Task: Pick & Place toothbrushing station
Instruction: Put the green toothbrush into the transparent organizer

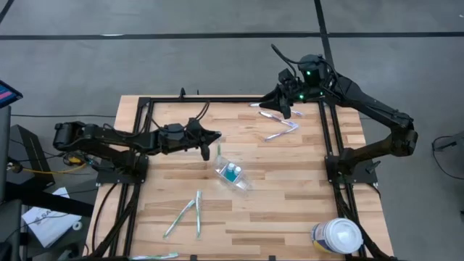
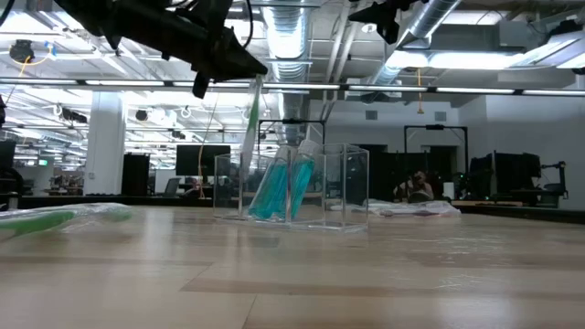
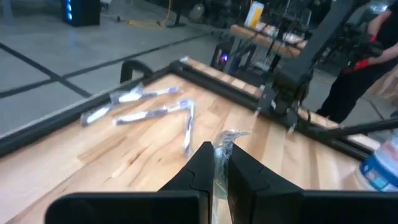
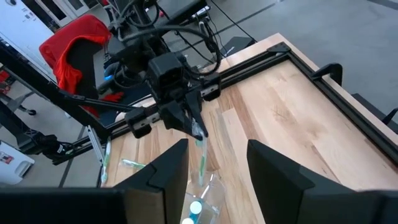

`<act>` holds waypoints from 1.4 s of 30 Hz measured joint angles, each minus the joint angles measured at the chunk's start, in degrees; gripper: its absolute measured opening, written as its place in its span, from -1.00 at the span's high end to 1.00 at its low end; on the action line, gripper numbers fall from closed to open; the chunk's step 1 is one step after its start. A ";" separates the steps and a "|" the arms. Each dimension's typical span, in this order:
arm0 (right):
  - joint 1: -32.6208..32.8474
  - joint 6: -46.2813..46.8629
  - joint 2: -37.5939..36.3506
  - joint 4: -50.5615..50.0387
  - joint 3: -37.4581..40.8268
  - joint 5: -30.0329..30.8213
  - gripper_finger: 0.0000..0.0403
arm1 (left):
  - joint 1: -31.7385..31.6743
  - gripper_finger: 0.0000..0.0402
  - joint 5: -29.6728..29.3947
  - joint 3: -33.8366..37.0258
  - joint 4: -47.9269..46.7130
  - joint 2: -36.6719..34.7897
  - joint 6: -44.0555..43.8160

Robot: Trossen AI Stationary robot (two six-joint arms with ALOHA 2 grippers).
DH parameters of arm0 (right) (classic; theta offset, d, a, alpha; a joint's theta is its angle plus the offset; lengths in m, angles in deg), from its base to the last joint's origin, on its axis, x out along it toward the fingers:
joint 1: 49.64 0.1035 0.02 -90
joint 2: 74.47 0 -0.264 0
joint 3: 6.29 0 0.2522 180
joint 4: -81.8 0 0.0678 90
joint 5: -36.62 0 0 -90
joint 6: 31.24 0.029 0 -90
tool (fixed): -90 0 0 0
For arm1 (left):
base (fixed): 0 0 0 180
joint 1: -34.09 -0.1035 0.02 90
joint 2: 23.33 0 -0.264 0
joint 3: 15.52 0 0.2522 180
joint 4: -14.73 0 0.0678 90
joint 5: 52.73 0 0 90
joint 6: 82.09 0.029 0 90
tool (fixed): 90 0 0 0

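Note:
The see-through holder [image 1: 232,174] stands on the table's middle with two blue tubes in it; it also shows in the low view [image 2: 315,187]. My left gripper [image 1: 212,138] is above the holder's left end, shut on a green toothbrush in a clear wrapper [image 2: 250,137]. The toothbrush hangs down toward the holder. I cannot tell whether its lower end is inside. My right gripper [image 1: 285,109] is open and empty at the far right, above loose wrapped toothbrushes [image 1: 279,125]. My left gripper pinches the wrapped toothbrush near its upper end [image 3: 219,163] between its two fingers, and a bit of wrapper [image 3: 227,138] sticks out past them. The toothbrush hangs below the fingers, nearly upright and clear of the table [image 4: 200,149].
Two wrapped toothbrushes [image 1: 185,212] lie near the table's near left, and another [image 1: 156,255] lies at the near edge. A white-lidded round tub [image 1: 338,235] stands at the near right corner. Black frame rails [image 1: 330,138] run along the table's sides.

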 joint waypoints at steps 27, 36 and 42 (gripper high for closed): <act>0.10 0.00 0.00 0.35 0.00 -1.00 0.23 | -0.02 0.91 4.62 5.92 -1.48 -0.13 -1.88; 0.10 0.00 0.00 1.77 0.00 -1.55 0.23 | 0.00 0.62 9.34 7.68 8.74 -0.13 -1.36; 0.10 0.00 0.00 1.77 0.00 -1.55 0.23 | 0.00 0.38 11.26 7.70 10.54 -0.13 -1.60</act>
